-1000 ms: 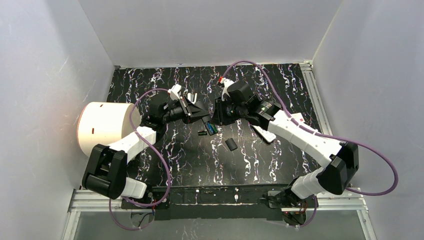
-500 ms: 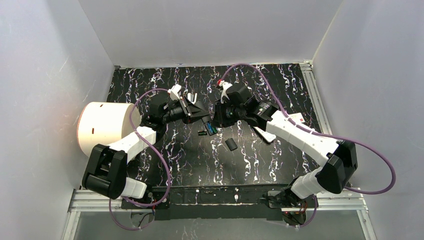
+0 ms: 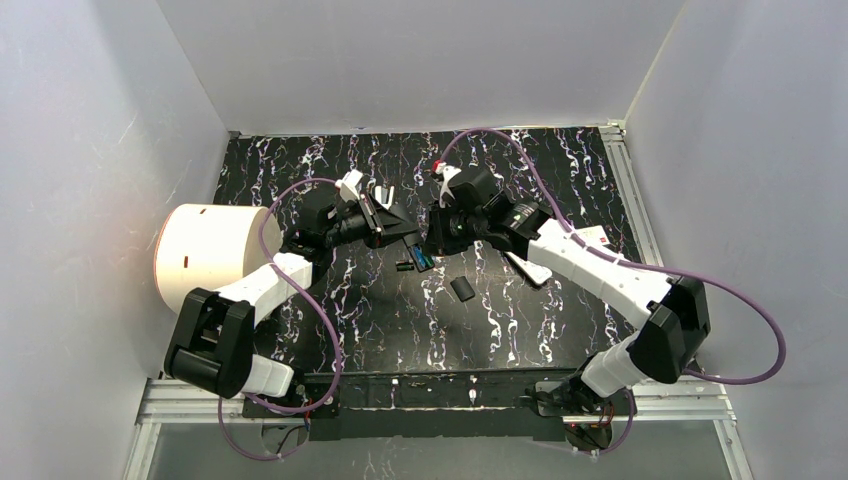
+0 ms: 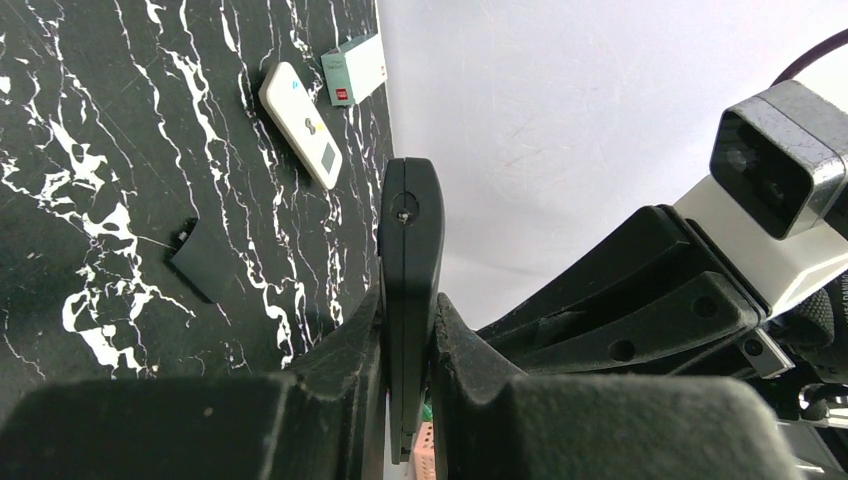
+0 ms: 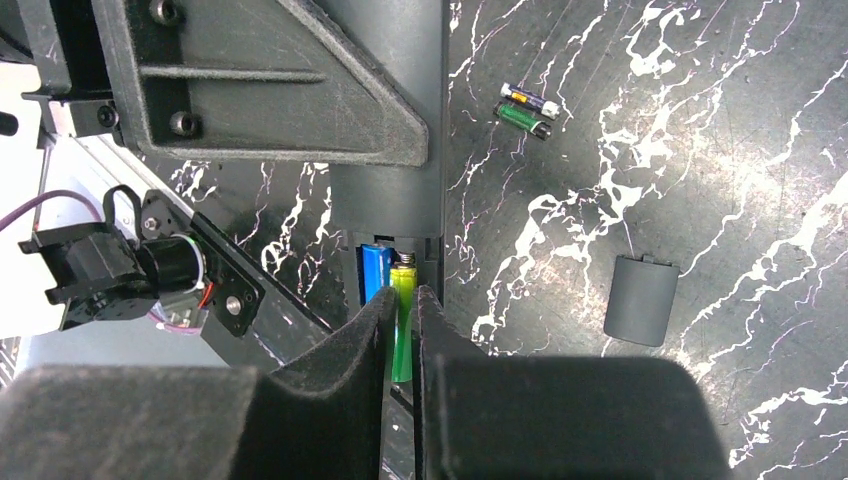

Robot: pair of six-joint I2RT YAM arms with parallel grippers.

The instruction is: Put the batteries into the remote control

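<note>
Left claw (image 4: 408, 322) is clenched on the black remote control (image 4: 410, 230), held off the surface (image 5: 700, 150) with the open battery bay facing my right wrist cam. Right claw (image 5: 405, 300) is pinched on the green battery (image 5: 404, 282), lengthwise in line with the bay.

Where things are:
- The blue battery (image 5: 374, 272) lies in the left slot and looks seated.
- The green one sits over the right slot, just beside the blue. Its capped end is close to the bay's far wall, but I can't tell if it touches the contact.
- Two spare cells (image 5: 524, 108) lie side by side on the surface, well apart from the remote.
- The battery cover (image 5: 641, 300) lies loose on the surface to the right.

My read is that this is the insertion step, partly done, with the green cell not yet down in its slot.

To do it well:
- The left claw must not loosen or twist. Any roll of the remote misaligns the slot.
- Lead with one end against its contact, then rock the other end down. Don't push flat.
- Hold the green cell parallel to the blue, so it doesn't ride up on it or lever it out.
- My fingertips straddle the cell and may foul the bay wall. Release only once the cell sits below the rim, then tap it home.
- I can't confirm polarity from here.
</note>
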